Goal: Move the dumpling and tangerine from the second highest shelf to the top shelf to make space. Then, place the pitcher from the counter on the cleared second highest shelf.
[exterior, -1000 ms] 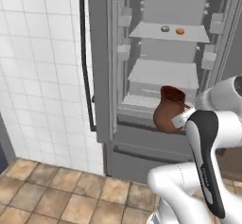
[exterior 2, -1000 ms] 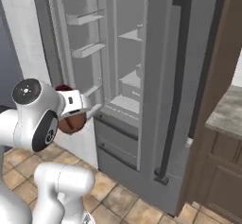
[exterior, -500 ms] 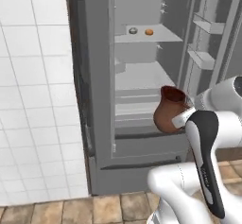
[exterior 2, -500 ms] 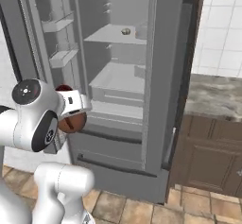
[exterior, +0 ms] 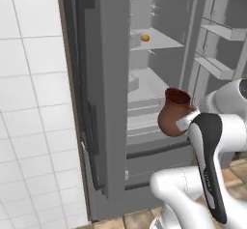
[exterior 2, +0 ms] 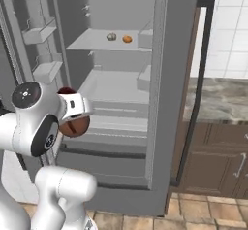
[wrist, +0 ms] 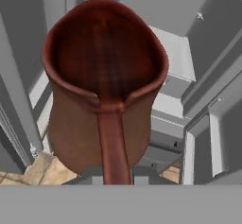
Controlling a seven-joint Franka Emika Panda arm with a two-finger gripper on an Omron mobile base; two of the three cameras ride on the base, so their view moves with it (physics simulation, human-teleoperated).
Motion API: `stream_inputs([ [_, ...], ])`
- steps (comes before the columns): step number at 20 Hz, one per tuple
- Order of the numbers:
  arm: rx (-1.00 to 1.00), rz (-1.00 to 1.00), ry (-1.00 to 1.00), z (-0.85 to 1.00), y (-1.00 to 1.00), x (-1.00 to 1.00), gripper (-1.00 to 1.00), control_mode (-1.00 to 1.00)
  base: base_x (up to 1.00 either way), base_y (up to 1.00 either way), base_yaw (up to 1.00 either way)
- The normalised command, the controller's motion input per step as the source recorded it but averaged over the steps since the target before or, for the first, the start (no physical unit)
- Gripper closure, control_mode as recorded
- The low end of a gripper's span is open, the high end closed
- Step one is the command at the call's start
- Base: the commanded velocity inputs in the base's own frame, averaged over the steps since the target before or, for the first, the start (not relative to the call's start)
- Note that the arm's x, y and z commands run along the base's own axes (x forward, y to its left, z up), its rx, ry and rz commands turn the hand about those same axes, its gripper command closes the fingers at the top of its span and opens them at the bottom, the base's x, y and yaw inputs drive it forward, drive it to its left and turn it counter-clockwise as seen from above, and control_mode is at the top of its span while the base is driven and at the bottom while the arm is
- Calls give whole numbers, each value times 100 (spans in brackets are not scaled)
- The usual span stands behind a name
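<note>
The reddish-brown pitcher (exterior: 174, 113) hangs in front of the open fridge, level with its lower part, with my gripper (exterior: 186, 122) shut on its side handle (wrist: 113, 147). From the right it shows as the pitcher (exterior 2: 73, 123) tucked behind my wrist. The dumpling (exterior 2: 111, 37) and the tangerine (exterior 2: 127, 39) lie side by side on the flat top shelf (exterior 2: 89, 42). The tangerine (exterior: 144, 37) also shows from the left. Below them the rimmed second highest shelf (exterior 2: 114, 86) holds nothing. My fingertips are hidden under the pitcher.
The left fridge door (exterior: 96, 93) stands open close by on my left, and the right door (exterior 2: 201, 78) is open too. Door bins (exterior 2: 41, 35) line the inside. The marbled counter (exterior 2: 218, 98) sits over dark cabinets (exterior 2: 218, 161) to the right.
The whole picture has shifted: the base has moved and turned, so the fridge interior now sits more head-on and closer. The pitcher stays held in my gripper as before.
</note>
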Motion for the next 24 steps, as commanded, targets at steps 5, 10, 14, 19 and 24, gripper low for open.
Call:
stream_inputs([
  [5,0,0,0,0,0,0,100,100,52,-14,0],
  [10,0,0,0,0,0,0,100,100,55,-13,0],
  [14,0,0,0,0,0,0,100,100,56,-12,0],
  [19,0,0,0,0,0,0,100,100,56,-9,0],
  [24,0,0,0,0,0,0,100,100,42,-7,0],
])
